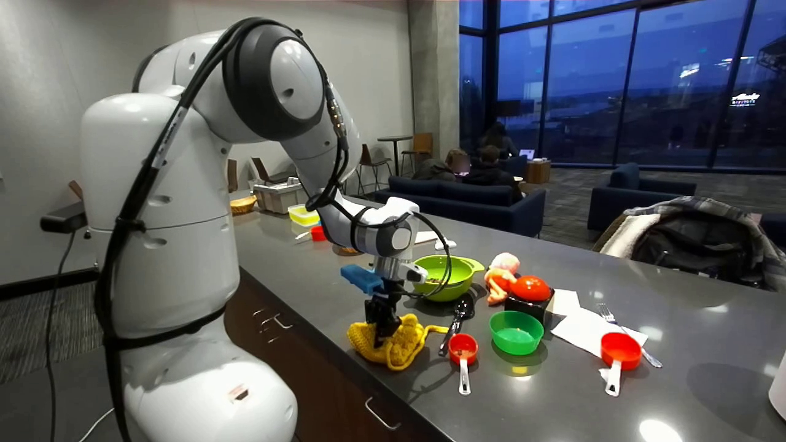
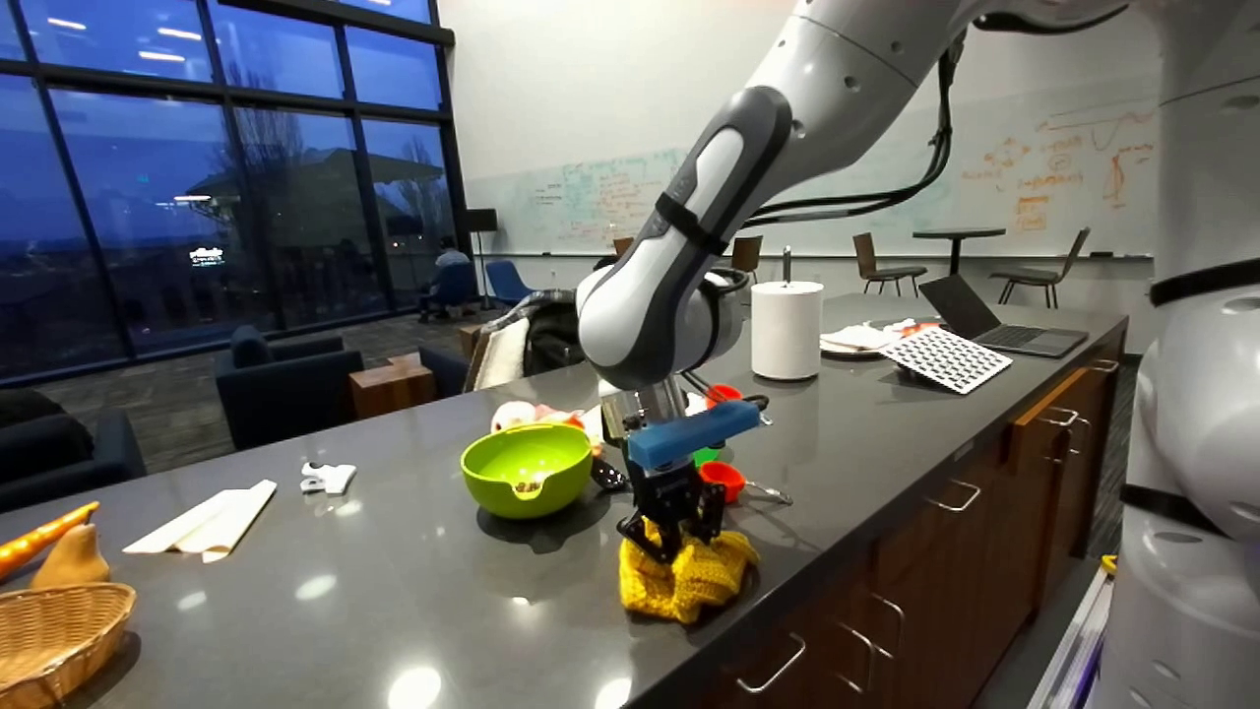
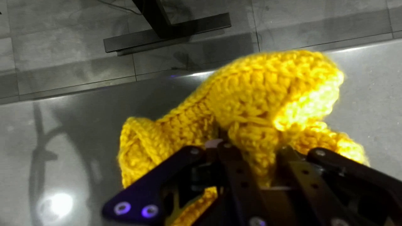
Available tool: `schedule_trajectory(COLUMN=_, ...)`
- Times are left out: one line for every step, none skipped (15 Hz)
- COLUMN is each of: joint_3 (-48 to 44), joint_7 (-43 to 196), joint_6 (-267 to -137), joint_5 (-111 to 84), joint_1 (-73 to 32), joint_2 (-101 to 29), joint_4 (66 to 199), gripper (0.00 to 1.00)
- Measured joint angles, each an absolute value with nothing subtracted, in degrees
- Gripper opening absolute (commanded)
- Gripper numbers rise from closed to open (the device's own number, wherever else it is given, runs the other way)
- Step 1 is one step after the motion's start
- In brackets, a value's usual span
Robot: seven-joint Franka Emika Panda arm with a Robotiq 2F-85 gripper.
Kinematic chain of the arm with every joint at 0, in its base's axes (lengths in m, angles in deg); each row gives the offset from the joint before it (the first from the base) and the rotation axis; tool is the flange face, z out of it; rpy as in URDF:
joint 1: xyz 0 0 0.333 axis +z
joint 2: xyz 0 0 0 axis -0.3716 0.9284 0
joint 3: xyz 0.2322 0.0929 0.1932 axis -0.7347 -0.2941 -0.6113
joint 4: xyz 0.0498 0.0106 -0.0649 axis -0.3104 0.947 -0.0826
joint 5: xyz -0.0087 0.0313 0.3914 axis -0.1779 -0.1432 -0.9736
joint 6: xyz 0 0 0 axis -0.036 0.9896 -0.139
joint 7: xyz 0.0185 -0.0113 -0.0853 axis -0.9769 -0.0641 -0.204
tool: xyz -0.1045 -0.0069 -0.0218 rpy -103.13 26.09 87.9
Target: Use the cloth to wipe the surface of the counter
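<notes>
Gripper (image 3: 252, 149) is holding the yellow cloth (image 2: 689, 591), its fingers (image 3: 236, 171) pinching a bunched fold that is showing between them in the wrist view. Cloth is resting in a wrinkled heap on the grey counter (image 2: 394, 591), close to the edge above the brown cabinet fronts (image 2: 965, 571). In an exterior view a thin yellow strand (image 1: 437, 329) is running from the heap toward the black spoon (image 1: 460, 314); contact between strand and spoon is not showing clearly. A blue block (image 2: 694, 433) is sitting above the fingers. Near the spoon a red measuring cup (image 1: 463, 342) is standing with its handle out to one side, and a small green bowl (image 1: 514, 347) is standing near that cup. The lime bowl (image 2: 522, 458) is standing apart from the cloth, holding small dark bits. Farther off, a white paper roll (image 2: 786, 330) is standing upright, a laptop (image 2: 1029, 337) is sitting past it, and a wicker basket (image 2: 59, 660) is sitting well apart from the cloth
</notes>
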State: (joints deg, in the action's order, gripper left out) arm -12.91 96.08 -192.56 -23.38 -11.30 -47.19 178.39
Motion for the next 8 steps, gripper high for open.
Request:
schedule_trajectory(joint_3=-12.68, joint_7=96.08, joint_6=-192.74, joint_5=-22.90, joint_1=-11.63, joint_2=-47.34, joint_4=178.39, gripper=0.05)
schedule_trajectory(joint_3=-12.48, joint_7=96.06, joint_6=-192.96, joint_5=-22.49, joint_1=-11.96, joint_2=-47.45, joint_4=178.39, gripper=0.05)
schedule_trajectory(joint_3=-12.35, joint_7=95.97, joint_6=-193.27, joint_5=-22.17, joint_1=-12.27, joint_2=-47.49, joint_4=178.36, gripper=0.05)
schedule_trajectory(joint_3=-12.25, joint_7=95.76, joint_6=-193.51, joint_5=-22.09, joint_1=-12.57, joint_2=-47.48, joint_4=178.28, gripper=0.05)
schedule_trajectory(joint_3=-12.19, joint_7=95.58, joint_6=-193.72, joint_5=-22.09, joint_1=-12.82, joint_2=-47.48, joint_4=178.14, gripper=0.05)
schedule_trajectory(joint_3=-12.13, joint_7=95.43, joint_6=-193.88, joint_5=-22.07, joint_1=-13.01, joint_2=-47.47, joint_4=177.91, gripper=0.05)
schedule_trajectory(joint_3=-12.09, joint_7=95.28, joint_6=-193.92, joint_5=-22.04, joint_1=-13.18, joint_2=-47.46, joint_4=177.62, gripper=0.05)
schedule_trajectory(joint_3=-12.01, joint_7=95.08, joint_6=-193.92, joint_5=-22.00, joint_1=-13.27, joint_2=-47.41, joint_4=177.24, gripper=0.05)
